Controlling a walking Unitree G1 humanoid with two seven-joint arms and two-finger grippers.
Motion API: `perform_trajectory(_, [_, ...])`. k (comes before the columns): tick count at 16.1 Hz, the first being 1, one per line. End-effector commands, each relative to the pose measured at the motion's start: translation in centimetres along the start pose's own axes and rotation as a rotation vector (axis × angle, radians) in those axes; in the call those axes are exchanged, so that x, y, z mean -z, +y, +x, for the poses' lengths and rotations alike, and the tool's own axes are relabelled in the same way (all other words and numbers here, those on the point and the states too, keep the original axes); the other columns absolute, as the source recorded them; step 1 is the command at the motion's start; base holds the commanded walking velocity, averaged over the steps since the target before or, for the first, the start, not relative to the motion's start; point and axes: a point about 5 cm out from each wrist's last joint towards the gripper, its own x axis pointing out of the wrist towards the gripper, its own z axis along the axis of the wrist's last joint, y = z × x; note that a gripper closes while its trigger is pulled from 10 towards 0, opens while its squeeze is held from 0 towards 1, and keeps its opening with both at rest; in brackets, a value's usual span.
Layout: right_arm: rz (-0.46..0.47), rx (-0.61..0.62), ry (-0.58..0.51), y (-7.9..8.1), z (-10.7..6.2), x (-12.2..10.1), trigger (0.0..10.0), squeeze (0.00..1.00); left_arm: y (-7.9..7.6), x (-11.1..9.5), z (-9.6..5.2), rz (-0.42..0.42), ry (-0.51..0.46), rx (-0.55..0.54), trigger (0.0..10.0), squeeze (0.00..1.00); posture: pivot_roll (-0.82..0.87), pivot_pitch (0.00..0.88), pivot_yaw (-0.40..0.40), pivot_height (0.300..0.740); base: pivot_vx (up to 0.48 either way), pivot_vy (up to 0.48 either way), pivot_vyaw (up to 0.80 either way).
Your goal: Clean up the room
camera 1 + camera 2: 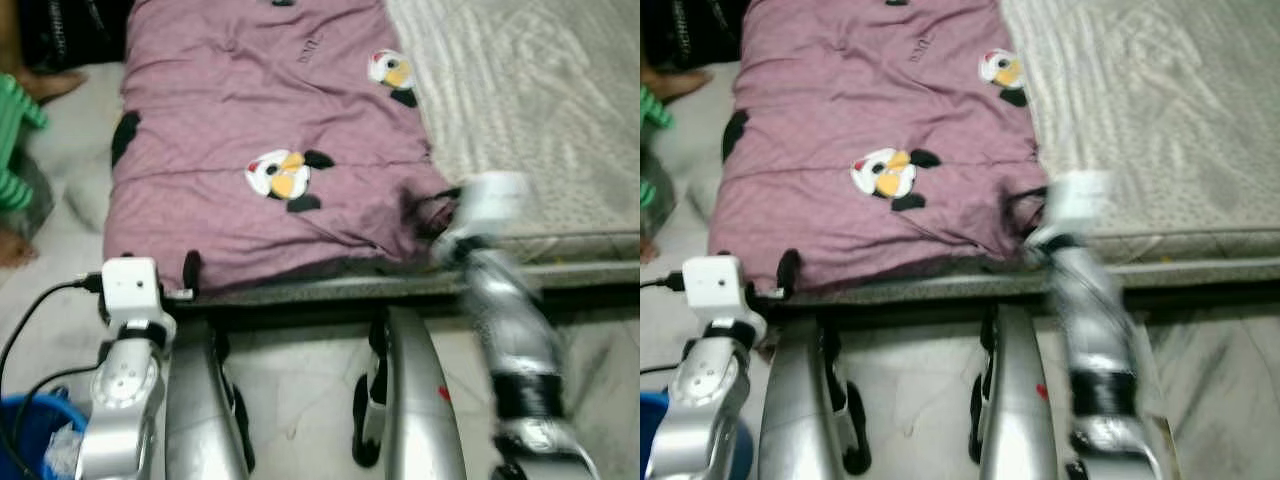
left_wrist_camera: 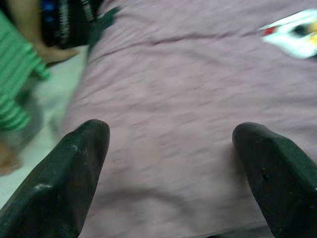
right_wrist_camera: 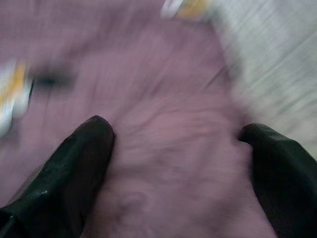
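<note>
The mauve penguin-print blanket (image 1: 270,150) lies spread across the bed's (image 1: 540,110) left half, filling the upper centre of the head views. It looks soft and floppy, best pinched at a bunched corner near the lower edge. The right hand (image 3: 178,148), released wide, is over that cloth; the left hand (image 2: 171,148) is likewise spread.

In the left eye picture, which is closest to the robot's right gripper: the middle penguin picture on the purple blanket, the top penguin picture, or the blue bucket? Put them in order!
From the right gripper, at the purple blanket's front right corner:
1. Middle penguin picture, left of the gripper, mid-blanket.
2. Top penguin picture, farther up the blanket, near its right edge.
3. Blue bucket, on the floor by the left arm, far left.
</note>
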Motion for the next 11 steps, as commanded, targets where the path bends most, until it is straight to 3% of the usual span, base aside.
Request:
perform_trajectory(1, [-0.031,-0.044,0.136,1.8,0.3,2.9,10.0,0.00,-1.1,0.5,-0.2,-0.026,0.027,0.073,10.0,0.00,0.03,0.229,-0.019,0.521,0.000,0.000,0.00])
perform_trajectory(3, [-0.047,-0.020,0.221,1.8,0.1,4.7,10.0,0.00,-2.2,0.1,-0.3,-0.032,0.017,0.160,10.0,0.00,0.04,0.228,-0.022,0.521,0.000,0.000,0.00])
perform_trajectory(7, [-0.052,0.098,0.336,-2.3,-2.4,6.8,10.0,0.00,-2.5,0.5,-0.6,-0.030,0.033,0.182,10.0,0.00,0.02,0.236,-0.029,0.521,0.000,0.000,0.00])
perform_trajectory(8, [-0.047,0.129,0.346,-3.3,-3.0,7.1,6.2,0.00,-2.6,0.6,-0.6,-0.032,0.038,0.184,10.0,0.00,0.01,0.237,-0.029,0.521,0.000,0.000,0.00])
perform_trajectory(9, [-0.064,0.166,0.351,-4.1,-3.3,7.2,0.0,0.00,-2.8,0.7,-0.6,-0.033,0.042,0.189,10.0,0.00,0.00,0.238,-0.026,0.521,0.000,0.000,0.00])
perform_trajectory(11, [-0.118,0.292,0.327,-5.9,-3.6,6.8,0.0,0.00,-3.0,0.6,-0.4,-0.033,0.040,0.195,10.0,0.00,0.00,0.238,-0.026,0.521,0.000,0.000,0.00])
